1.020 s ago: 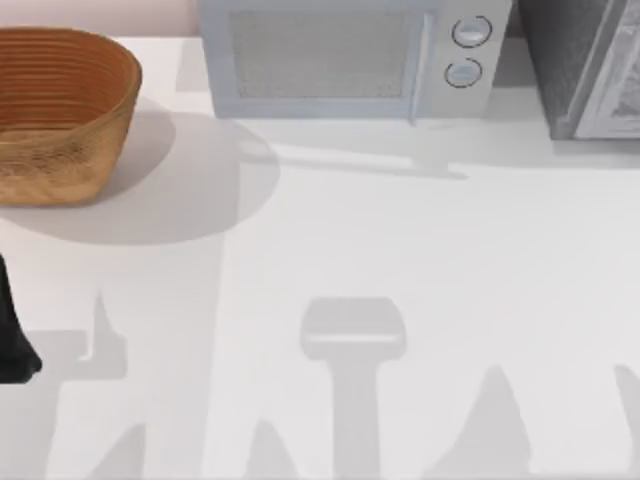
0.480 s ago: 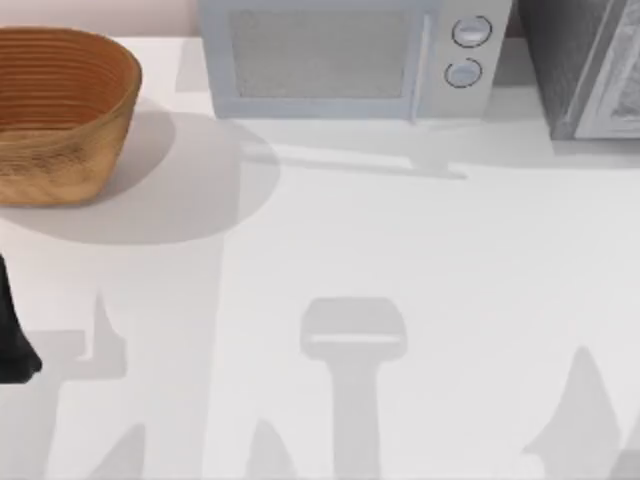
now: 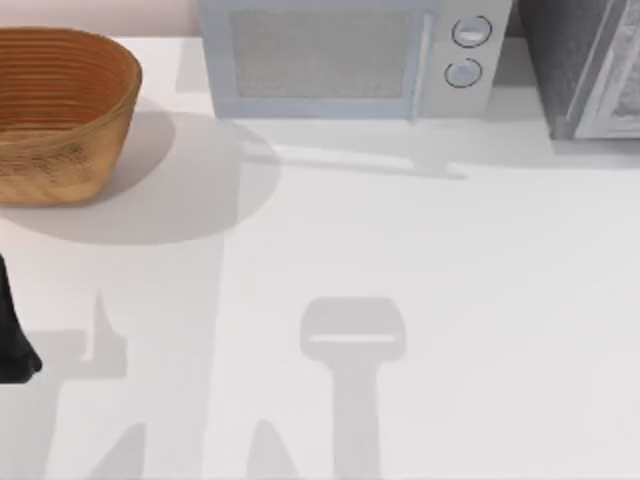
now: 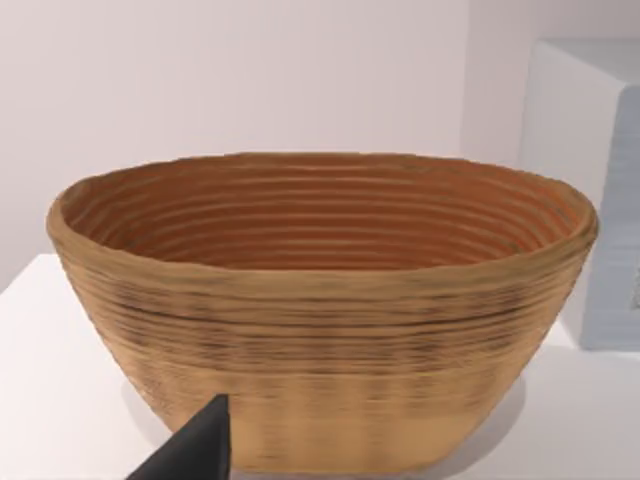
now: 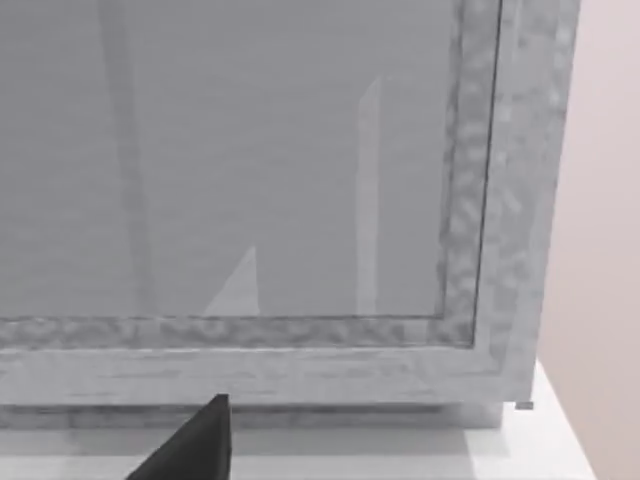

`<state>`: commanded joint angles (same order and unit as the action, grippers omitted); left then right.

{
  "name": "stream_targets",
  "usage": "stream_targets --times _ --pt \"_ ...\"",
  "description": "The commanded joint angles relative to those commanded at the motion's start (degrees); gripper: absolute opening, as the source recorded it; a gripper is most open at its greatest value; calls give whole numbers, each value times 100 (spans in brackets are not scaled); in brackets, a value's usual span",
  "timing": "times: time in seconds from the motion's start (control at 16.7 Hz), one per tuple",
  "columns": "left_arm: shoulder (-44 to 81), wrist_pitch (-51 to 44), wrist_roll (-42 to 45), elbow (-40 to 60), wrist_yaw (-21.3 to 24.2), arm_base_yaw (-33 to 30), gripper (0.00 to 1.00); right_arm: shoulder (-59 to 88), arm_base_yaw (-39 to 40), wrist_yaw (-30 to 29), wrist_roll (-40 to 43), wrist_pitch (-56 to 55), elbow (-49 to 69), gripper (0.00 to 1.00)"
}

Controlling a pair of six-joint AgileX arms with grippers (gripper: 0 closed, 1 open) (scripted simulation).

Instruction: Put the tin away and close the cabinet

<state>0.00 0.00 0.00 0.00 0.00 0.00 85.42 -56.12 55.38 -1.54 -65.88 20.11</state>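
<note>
- Right gripper point(image 5: 205, 445): we see one dark fingertip low in the right wrist view, close in front of the cabinet point(image 5: 300, 200) door. We cannot tell how far it is open, and nothing shows held in it.
- Left gripper point(image 4: 195, 450): one dark fingertip in the left wrist view, facing the wicker basket point(image 4: 320, 310) at close range. We cannot tell its opening either. The left arm point(image 3: 12, 335) sits at the table's left edge, below the basket point(image 3: 60, 110) in the top view, looking parked.
- Cabinet point(image 3: 585, 65): just right of the microwave point(image 3: 350, 60), at the back right of the table point(image 3: 400, 250). The right wrist view shows its pale framed panel door point(image 5: 240, 170) square-on with the speckled frame around it; it looks shut or nearly so.
- Tin: we cannot place it from these views; our guess is that it is already inside.
- Key relation: the cabinet door lies straight ahead of the right gripper, and the right arm is clearly the nearer one.
- Judgement: we are at the tail end. If the door is not fully home, the next move is a short forward push.
</note>
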Motion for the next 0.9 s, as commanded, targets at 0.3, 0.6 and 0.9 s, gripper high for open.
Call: stream_targets --times 0.3,0.6,0.9 --pt "0 0 0 0 0 0 100 347 -263 258 10 -310 96 100" --pt "0 0 0 0 0 0 100 333 -240 247 11 -297 75 100" --pt "0 0 0 0 0 0 100 303 -370 285 48 336 771 100"
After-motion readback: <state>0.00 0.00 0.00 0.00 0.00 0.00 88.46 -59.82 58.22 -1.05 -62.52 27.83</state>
